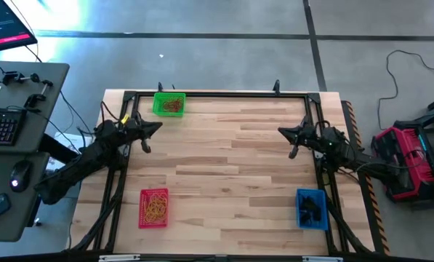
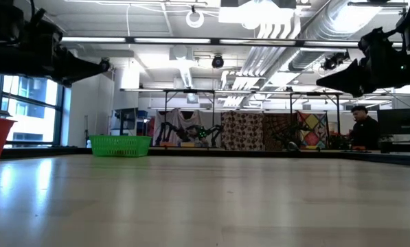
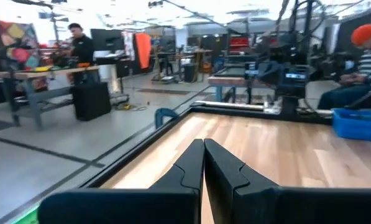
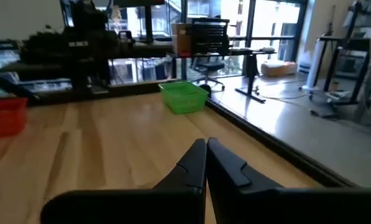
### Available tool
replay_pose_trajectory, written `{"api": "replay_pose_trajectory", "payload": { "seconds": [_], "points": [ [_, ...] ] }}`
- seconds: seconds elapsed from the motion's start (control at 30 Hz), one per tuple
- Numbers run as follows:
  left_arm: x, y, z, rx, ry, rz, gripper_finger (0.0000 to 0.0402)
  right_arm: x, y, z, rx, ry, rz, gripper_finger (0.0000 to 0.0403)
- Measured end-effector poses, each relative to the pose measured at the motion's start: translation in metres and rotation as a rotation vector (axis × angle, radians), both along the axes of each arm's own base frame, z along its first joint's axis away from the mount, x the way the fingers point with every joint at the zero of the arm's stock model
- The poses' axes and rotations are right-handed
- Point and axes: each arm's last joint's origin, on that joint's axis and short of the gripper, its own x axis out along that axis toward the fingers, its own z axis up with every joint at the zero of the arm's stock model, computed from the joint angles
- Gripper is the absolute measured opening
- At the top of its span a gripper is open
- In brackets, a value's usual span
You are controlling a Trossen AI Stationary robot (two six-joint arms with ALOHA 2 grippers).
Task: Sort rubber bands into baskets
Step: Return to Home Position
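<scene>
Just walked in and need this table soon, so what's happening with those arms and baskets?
Two robot arms are sorting rubber bands by colour, and it looks about done. The green basket holds reddish bands, the red basket yellowish bands, the blue basket black bands; I see none loose on the table. The left claw and right claw are shut, holding nothing, raised above the table near its left and right sides.

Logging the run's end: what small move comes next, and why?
Probably hold at rest: the left gripper and right gripper hang shut at opposite sides, and the rubber bands lie in the green mesh basket, red mesh basket and blue mesh basket, none loose.
</scene>
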Motion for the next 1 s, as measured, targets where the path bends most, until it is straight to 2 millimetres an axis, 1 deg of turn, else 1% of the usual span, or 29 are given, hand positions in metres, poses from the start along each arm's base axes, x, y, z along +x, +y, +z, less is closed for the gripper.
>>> {"api": "replay_pose_trajectory", "payload": {
  "seconds": [0.13,0.27,0.4,1.0],
  "points": [
    [-0.0005,0.0054,-0.0038,-0.005,0.046,0.117,0.0002,0.0005,-0.0016,-0.0009,-0.047,0.035,-0.043,0.0000],
    [0.0006,0.0086,-0.0085,-0.133,0.042,0.178,0.0003,0.0011,-0.0020,-0.0018,-0.028,0.038,-0.049,0.0000],
    [0.0015,0.0093,-0.0099,-0.165,0.045,0.179,0.0003,0.0013,-0.0019,-0.0020,-0.024,0.039,-0.044,0.0000],
    [0.0016,0.0093,-0.0097,-0.165,0.042,0.179,0.0003,0.0013,-0.0019,-0.0020,-0.023,0.039,-0.042,0.0000]
  ]
}}
